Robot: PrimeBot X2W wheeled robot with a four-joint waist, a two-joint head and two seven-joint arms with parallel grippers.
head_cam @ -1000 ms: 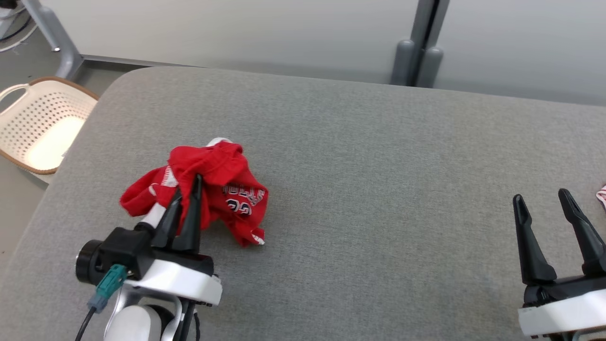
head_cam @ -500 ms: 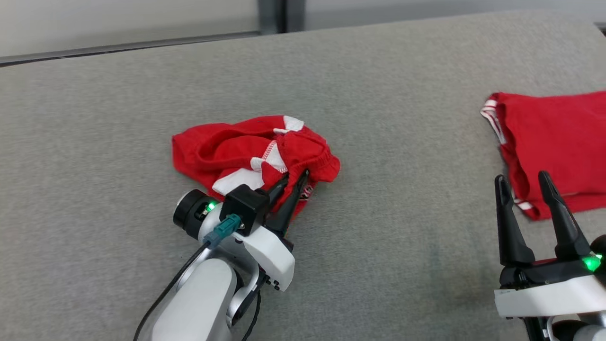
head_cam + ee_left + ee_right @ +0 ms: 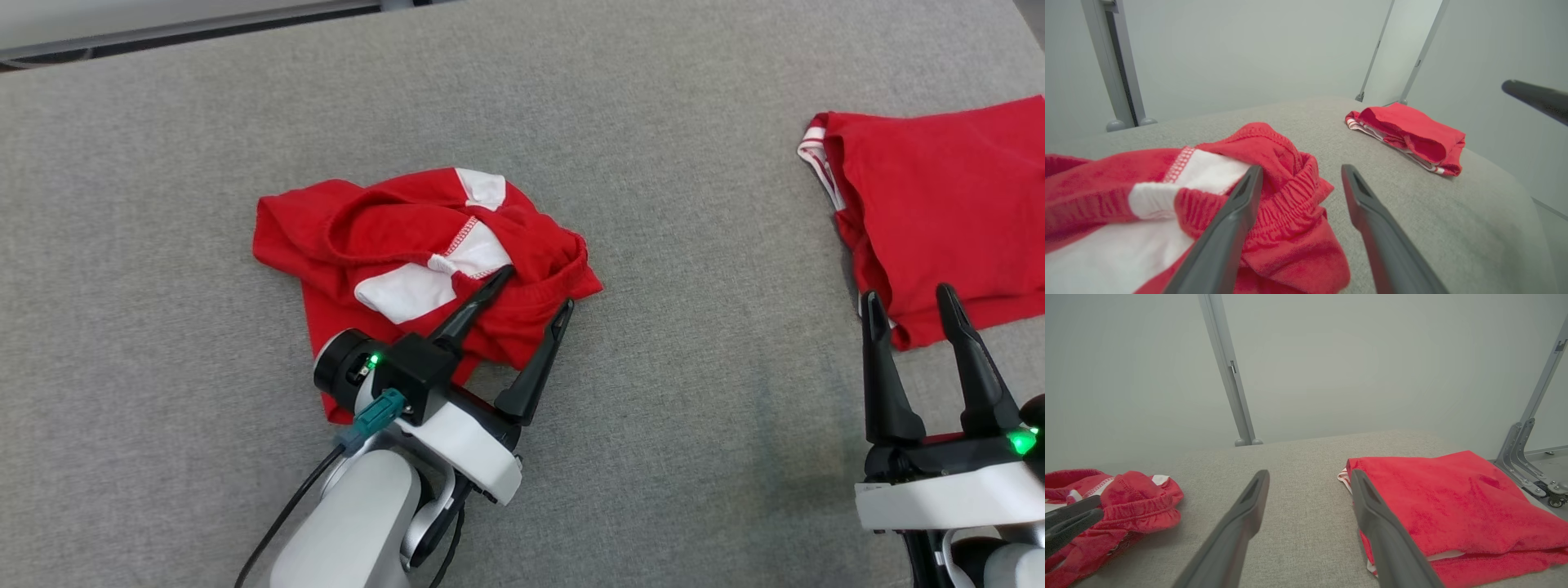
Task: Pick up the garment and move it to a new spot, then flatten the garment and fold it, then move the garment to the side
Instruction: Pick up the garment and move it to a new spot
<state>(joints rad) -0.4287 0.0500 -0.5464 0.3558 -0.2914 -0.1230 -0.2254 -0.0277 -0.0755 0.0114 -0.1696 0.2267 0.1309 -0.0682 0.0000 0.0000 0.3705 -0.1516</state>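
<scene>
Garment (image 3: 424, 245): crumpled, left of centre on grey bench (image 3: 694, 245). Head view: left claw (image 3: 536, 287), clamped on it earlier, now spread over its near-right edge; right claw (image 3: 907, 294) spread, empty, near folded red cloth (image 3: 931, 196). Left wrist view: ribbed waistband (image 3: 1290, 192) beside one finger. Right wrist view: grey post (image 3: 1229, 371) behind bench.

2 garments lie on the table (image 3: 694, 204), well apart, with bare table between them. The bunched garment (image 3: 392, 220) sits left of the middle. The folded garment (image 3: 939, 188) lies at the right, running past the head view's right edge (so its far side is unseen). The left gripper (image 3: 536, 287) comes in from the near side at the bunched garment's near right edge: 1 finger over the cloth, the other just beside it over bare table. The right gripper (image 3: 908, 294) stands before the folded garment's near left corner, 1 finger overlapping its near edge. Behind the table's far edge stands an upright post (image 3: 1231, 371).
</scene>
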